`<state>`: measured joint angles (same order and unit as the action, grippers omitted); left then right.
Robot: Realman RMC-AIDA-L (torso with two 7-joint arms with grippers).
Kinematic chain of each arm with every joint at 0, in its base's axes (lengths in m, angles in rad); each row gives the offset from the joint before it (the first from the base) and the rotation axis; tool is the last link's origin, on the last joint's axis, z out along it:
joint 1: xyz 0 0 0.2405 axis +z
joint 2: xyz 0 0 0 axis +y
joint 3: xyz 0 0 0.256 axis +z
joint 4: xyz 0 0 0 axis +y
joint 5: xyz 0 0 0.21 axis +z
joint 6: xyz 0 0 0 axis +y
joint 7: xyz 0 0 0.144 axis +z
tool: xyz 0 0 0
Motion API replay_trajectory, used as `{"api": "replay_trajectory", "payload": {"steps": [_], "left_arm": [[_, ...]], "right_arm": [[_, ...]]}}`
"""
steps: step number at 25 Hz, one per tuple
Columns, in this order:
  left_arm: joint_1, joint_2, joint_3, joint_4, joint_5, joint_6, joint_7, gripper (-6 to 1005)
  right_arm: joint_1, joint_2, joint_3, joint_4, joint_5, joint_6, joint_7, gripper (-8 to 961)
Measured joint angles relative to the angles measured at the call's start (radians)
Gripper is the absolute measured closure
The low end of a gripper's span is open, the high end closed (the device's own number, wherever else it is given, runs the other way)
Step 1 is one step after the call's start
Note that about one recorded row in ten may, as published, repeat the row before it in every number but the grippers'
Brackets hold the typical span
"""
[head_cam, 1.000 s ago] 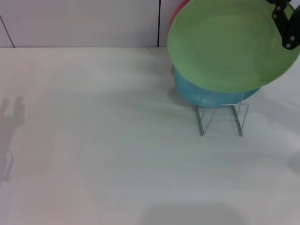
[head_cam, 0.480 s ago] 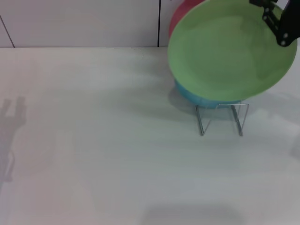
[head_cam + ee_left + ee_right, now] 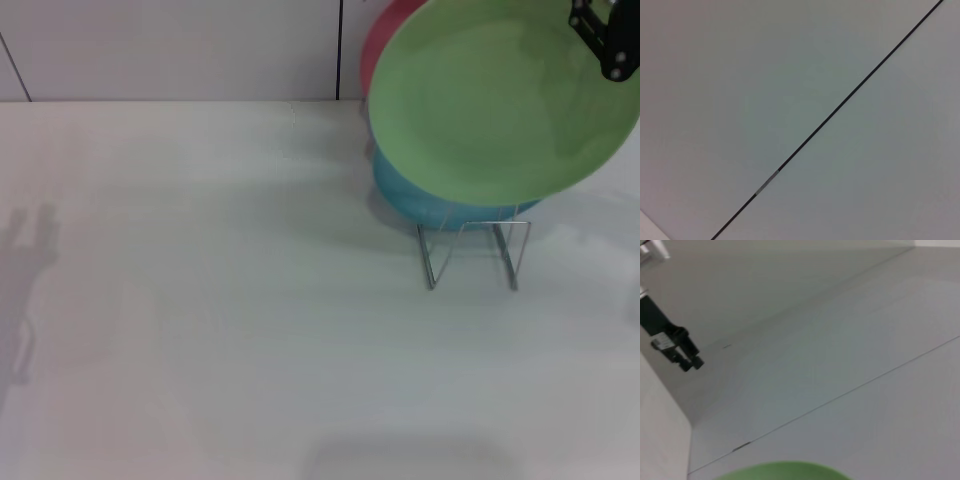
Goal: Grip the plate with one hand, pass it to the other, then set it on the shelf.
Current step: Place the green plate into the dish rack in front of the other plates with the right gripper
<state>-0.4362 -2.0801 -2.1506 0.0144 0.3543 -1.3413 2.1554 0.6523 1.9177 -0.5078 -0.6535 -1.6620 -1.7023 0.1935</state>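
While the right tool [image 3: 607,45] grips the plate [image 3: 500,100] by its upper right rim, it hangs tilted over the shelf [image 3: 470,250], before a turquoise plate [image 3: 440,210]. Left tool [image 3: 675,347] waits far off, state unclear. Judgement: lower squarely into a free front loop.
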Motion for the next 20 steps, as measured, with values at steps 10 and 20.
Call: {"api": "replay_trajectory", "payload": {"steps": [10, 20], "left_arm": [[-0.018, 0.000, 0.001, 0.017, 0.000, 0.000, -0.002, 546], [-0.028, 0.000, 0.002, 0.026, 0.001, -0.001, -0.002, 547]], "right_arm": [[0.050, -0.012, -0.007, -0.038, -0.128, 0.029, 0.022, 924], [0.062, -0.012, -0.066, -0.051, -0.178, 0.076, 0.022, 924]]}}
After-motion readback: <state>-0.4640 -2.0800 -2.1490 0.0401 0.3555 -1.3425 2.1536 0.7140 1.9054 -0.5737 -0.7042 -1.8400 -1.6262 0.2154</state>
